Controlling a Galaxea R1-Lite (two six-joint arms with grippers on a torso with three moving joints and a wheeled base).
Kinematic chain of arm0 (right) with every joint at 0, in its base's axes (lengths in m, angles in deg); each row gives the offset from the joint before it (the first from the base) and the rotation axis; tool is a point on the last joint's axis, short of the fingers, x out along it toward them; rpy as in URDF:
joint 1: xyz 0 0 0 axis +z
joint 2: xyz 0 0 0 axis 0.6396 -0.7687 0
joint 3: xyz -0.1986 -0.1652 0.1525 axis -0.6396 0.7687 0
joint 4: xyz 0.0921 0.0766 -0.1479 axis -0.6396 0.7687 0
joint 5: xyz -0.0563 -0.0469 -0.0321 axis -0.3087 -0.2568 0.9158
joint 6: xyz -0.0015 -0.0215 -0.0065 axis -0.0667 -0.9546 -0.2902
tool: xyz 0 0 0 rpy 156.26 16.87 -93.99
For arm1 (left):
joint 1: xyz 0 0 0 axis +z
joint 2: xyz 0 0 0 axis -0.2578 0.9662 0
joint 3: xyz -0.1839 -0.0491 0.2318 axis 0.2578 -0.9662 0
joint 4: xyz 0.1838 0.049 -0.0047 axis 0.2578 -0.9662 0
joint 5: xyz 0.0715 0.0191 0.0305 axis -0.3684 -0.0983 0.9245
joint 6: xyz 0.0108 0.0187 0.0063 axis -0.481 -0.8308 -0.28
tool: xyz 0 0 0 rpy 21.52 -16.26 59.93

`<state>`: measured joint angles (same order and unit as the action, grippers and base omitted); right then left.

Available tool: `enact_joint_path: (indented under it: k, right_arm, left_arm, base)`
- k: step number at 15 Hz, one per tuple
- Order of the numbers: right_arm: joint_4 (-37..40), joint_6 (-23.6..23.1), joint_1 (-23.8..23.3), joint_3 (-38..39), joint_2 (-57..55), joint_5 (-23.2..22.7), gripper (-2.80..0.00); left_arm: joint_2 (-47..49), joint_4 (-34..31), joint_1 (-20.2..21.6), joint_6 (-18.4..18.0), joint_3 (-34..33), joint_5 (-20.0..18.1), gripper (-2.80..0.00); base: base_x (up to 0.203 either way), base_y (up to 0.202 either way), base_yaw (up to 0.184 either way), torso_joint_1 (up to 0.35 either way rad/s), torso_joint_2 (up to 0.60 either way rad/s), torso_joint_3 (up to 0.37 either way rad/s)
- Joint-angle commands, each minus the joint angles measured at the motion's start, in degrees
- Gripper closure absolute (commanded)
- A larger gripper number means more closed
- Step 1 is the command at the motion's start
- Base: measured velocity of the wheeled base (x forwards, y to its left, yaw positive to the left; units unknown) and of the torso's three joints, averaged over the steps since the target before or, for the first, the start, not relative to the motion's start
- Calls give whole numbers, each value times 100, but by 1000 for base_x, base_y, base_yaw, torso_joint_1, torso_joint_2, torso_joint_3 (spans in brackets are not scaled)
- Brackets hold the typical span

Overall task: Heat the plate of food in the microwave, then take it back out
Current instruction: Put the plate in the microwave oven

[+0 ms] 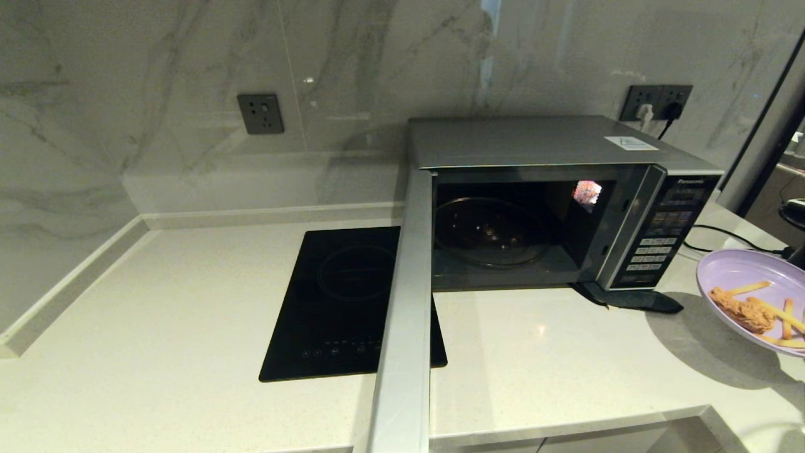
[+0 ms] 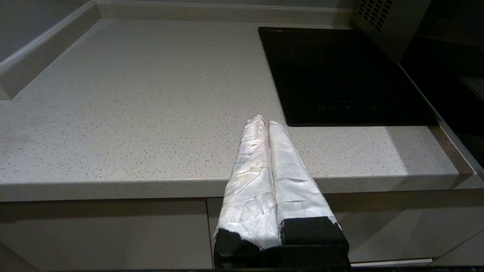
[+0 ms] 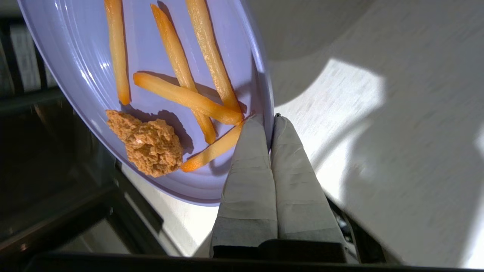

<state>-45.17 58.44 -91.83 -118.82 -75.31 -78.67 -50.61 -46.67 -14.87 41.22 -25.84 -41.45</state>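
While the microwave (image 1: pixel 560 207) stands with its door (image 1: pixel 405 314) swung fully open toward the camera, the plate of food (image 1: pixel 751 296) is held in the air at the right of the worktop (image 1: pixel 188 302), just beside the button panel, its shadow cast on the stone beneath. The loading step is judged to be in hand: the clear glass turntable (image 1: pixel 492 231) lies bare inside the dark cavity. The rim of the lilac plate is pinched between the closed, tape-wrapped fingers of the right tool (image 3: pixel 269 120), one finger above and one below, and the plate is seen tilted. The left tool (image 2: pixel 263 121) is kept off the worktop's front edge, near the black induction hob (image 1: pixel 352 302), its white-wrapped fingers pressed together on nothing.

For the next move, the plate would have to be levelled, carried leftward past the panel and lowered through the opening onto the turntable. The plate is smooth, glossy plastic; the fries (image 3: pixel 181 71) are slim, golden and loose, so sliding is judged a risk, and the breaded piece (image 3: pixel 149 141) is crumbly and orange-brown. The speckled worktop is matte, the microwave casing brushed silver.
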Motion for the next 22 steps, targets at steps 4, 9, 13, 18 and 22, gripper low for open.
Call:
enact_joint_path:
  k: [4,9,13,18,22]
  right_arm:
    - [170,96,1124,646,978,10,0]
    - [318,700,2645,771,1350,432,0]
    - [361,1809,4180,447,1310,793,0]
    - [-326,3506,5812,-198,693,1728,0]
    - [-434,4229,6157,-898,-11,2440,0]
  left_arm:
    - [9,2,1,6,0,3,0]
    - [9,2,1,6,0,3,0]
    - [9,2,1,6,0,3,0]
    - [9,2,1,6,0,3,0]
    - [9,2,1,6,0,3,0]
  base:
    - [0,0,0,0,0,0]
    - [0,0,0,0,0,0]
    - [0,0,0,0,0,0]
    - [0,0,0,0,0,0]
    - [0,0,0,0,0,0]
